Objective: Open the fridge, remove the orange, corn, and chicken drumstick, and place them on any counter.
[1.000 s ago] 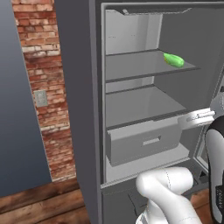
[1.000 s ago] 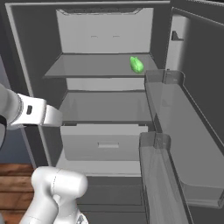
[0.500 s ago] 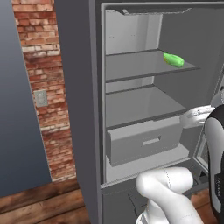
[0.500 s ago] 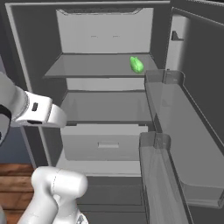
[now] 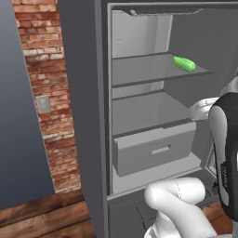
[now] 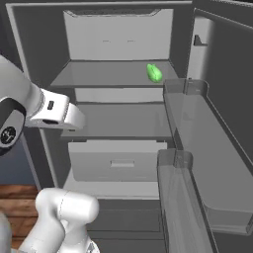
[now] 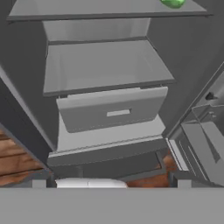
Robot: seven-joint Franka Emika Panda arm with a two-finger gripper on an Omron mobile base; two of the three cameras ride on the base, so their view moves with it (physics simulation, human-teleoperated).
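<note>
From the left base view: tall dark grey fridge (image 5: 88, 116) standing open, pale grey interior with two shelves and one drawer (image 5: 155, 148) below. Small green-husked corn cob (image 5: 185, 63) lying on the upper shelf (image 5: 148, 69), near its right front corner. Middle shelf bare. Red brick wall (image 5: 49, 93) just left of the fridge, with a small grey switch plate on it; brown wooden floor (image 5: 42, 216) below. White arm with dark joints rising at the lower right, in front of the fridge's right part.

From the right base view: same fridge (image 6: 29, 59) seen more frontally, door (image 6: 222, 99) swung open to the right, carrying two clear door bins (image 6: 197, 148). Corn cob (image 6: 154, 72) on the upper shelf, close to the right inner wall. Drawer (image 6: 116, 160) shut, with a small pale handle recess. White arm link crossing at the left, level with the middle shelf.

From the hand view: looking down at the drawer (image 7: 111, 113) and the middle shelf above it. Green corn cob (image 7: 173, 3) cut off by the top edge, on the upper shelf. Gripper (image 7: 111, 183) with both dark tips set wide apart at the bottom, open and holding nothing, well apart from the corn.
</note>
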